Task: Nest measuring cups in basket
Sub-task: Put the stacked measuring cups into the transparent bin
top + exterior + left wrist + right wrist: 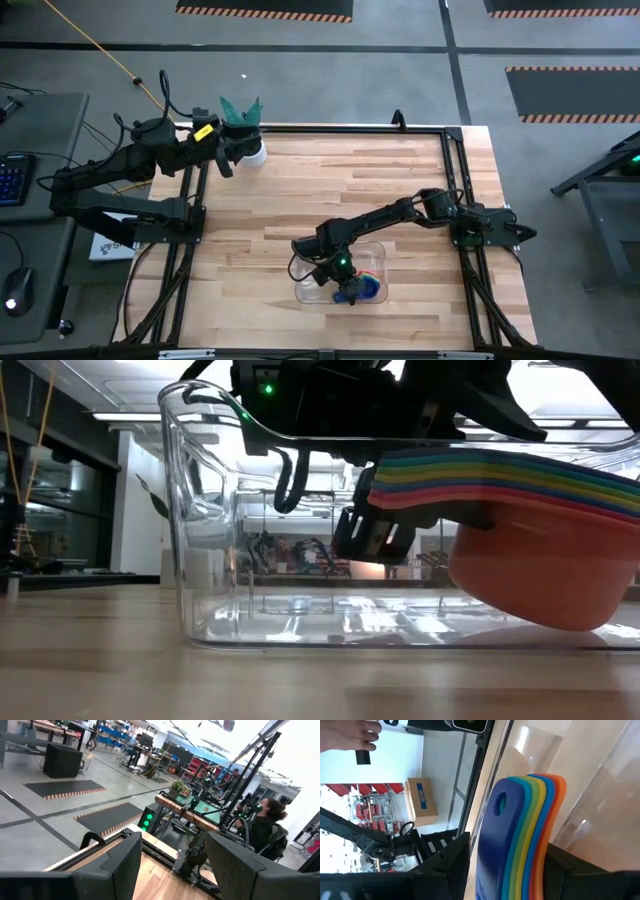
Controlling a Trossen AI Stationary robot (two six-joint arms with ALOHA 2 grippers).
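down on the wooden surface point(300, 220) sits the clear basket point(310, 293); inside it the right gripper point(349, 290) has its jaws clamped on the handles of the nested measuring cups point(530, 550). left gripper point(226, 160) waits near the far-left corner, jaws half open.

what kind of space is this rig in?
Likely a robotics lab or workshop: hazard-striped floor mats, other work tables with equipment behind, a seated person, and a keyboard beside the wooden table.
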